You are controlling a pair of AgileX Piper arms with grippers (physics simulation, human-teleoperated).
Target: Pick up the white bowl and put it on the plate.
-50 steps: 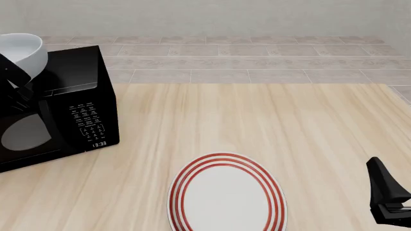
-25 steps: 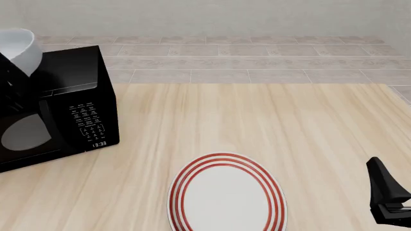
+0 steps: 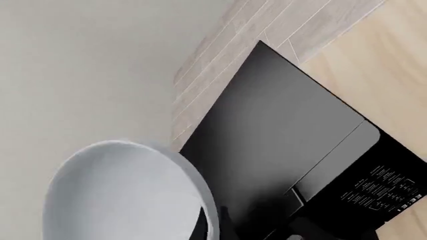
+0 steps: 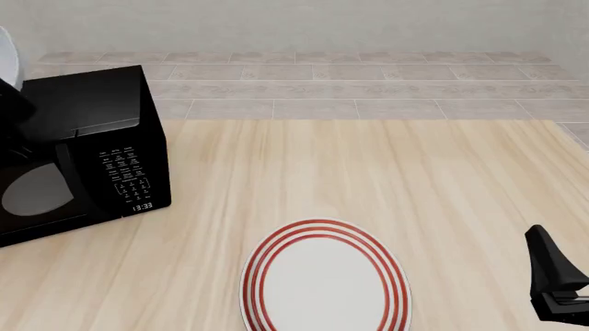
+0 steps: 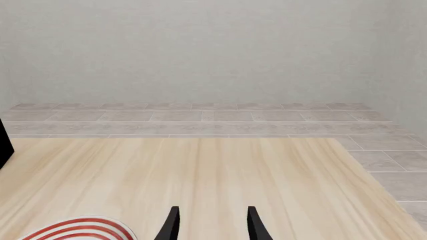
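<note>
Hanging high over the microwave (image 4: 83, 155), the white bowl (image 3: 127, 192) fills the near part of the left wrist view, rim edge toward the appliance's black top. In front view only a sliver of the bowl (image 4: 5, 58) shows at the far left edge, above the microwave's back corner, w/ a dark bit of the left arm (image 4: 13, 103) just under it. Left claw itself: fingers mostly out of shot; only dark bits show right below the bowl's rim in the wrist view, but it's clamped on the bowl, since the bowl sits up in the air right at it.

Microwave stands on the wooden table (image 4: 368, 172), door hanging ajar, control panel and clock facing the camera. Its top (image 3: 280, 140) lies beneath and beyond the left claw.

Right gripper (image 5: 211, 223) is spread, two dark fingers apart w/ bare table between them, nothing in it. It's low at the table's near right edge; front view shows just a dark part of it (image 4: 555, 276). The plate (image 4: 324, 279) w/ red rings lies flat on the table, near-center, off to the left of the right claw and well apart from the bowl. Plate's rim (image 5: 77, 229) peeks into the right wrist view beside the fingers.
</note>
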